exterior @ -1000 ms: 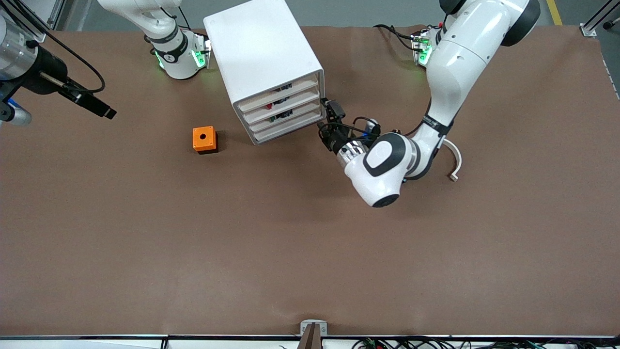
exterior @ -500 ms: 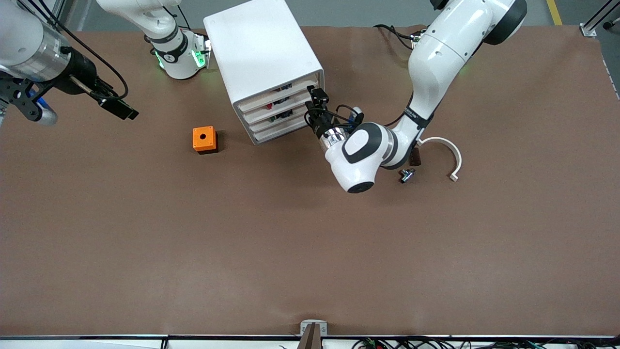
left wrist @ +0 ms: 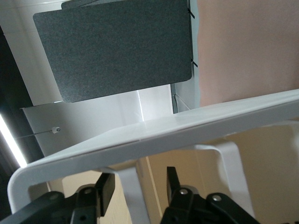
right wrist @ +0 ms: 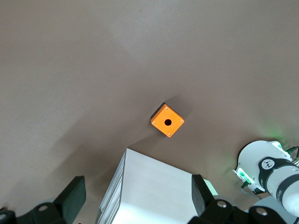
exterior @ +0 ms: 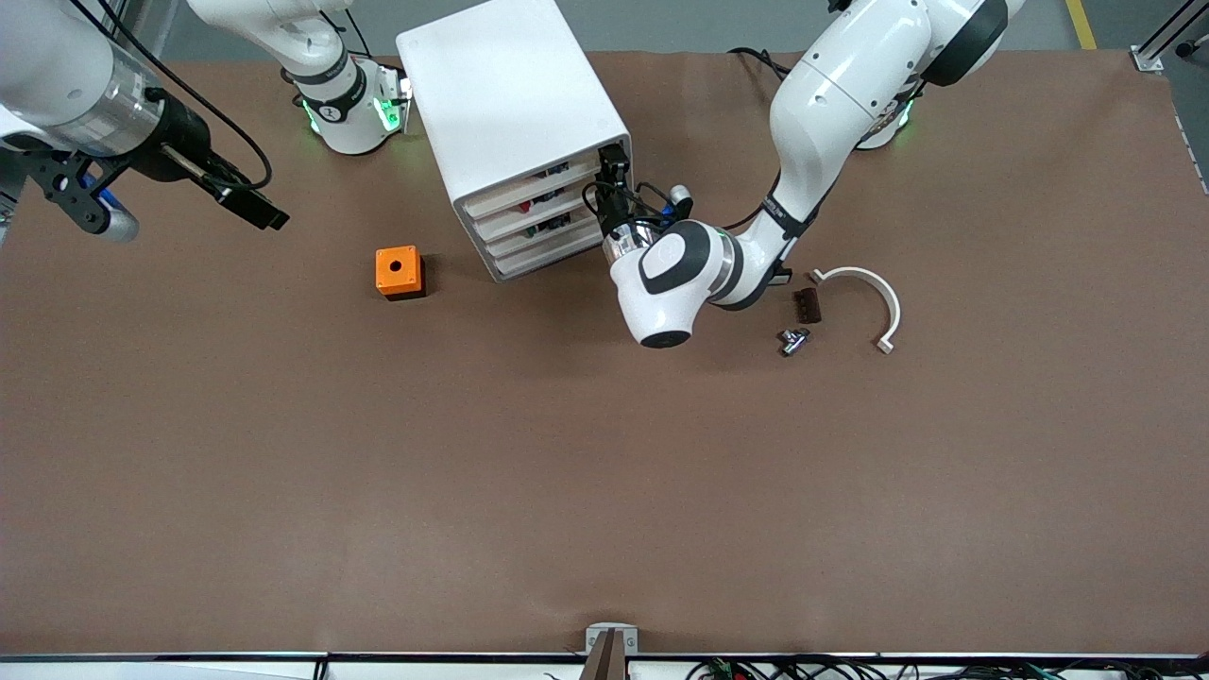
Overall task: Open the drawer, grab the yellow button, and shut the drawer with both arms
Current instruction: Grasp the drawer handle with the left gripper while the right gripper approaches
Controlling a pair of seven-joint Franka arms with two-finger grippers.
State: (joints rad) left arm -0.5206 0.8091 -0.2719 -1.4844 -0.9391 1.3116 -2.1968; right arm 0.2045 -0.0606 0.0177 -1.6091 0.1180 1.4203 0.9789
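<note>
White cabinet [exterior: 515, 104] with four stacked tray drawers, taken as the landmark, standing near the robots' bases. The top drawer [exterior: 529, 184] sits flush in the cabinet front, not pulled out. The left gripper [exterior: 612, 179] is at the corner of the cabinet front toward the left arm's end of the table, level with that top drawer; in the left wrist view its two black fingers [left wrist: 105, 189] stand apart with the drawer's white handle loop [left wrist: 131, 186] between them, and the fingers are spread, not pressed on it. The button cannot be made out; small coloured parts show dimly through the see-through drawer fronts.

The right gripper [exterior: 250, 210] hangs in the air over bare table, well apart from the cabinet toward the right arm's end; the right wrist view shows its fingers [right wrist: 74, 193] wide apart and holding nothing.

An orange cube [exterior: 399, 272] with a hole lies on the table near the cabinet, toward the right arm's end and nearer to the front camera. Toward the left arm's end lie a white curved piece [exterior: 874, 293], a small dark block [exterior: 808, 305] and a small metal part [exterior: 791, 340], all well apart from the cabinet
</note>
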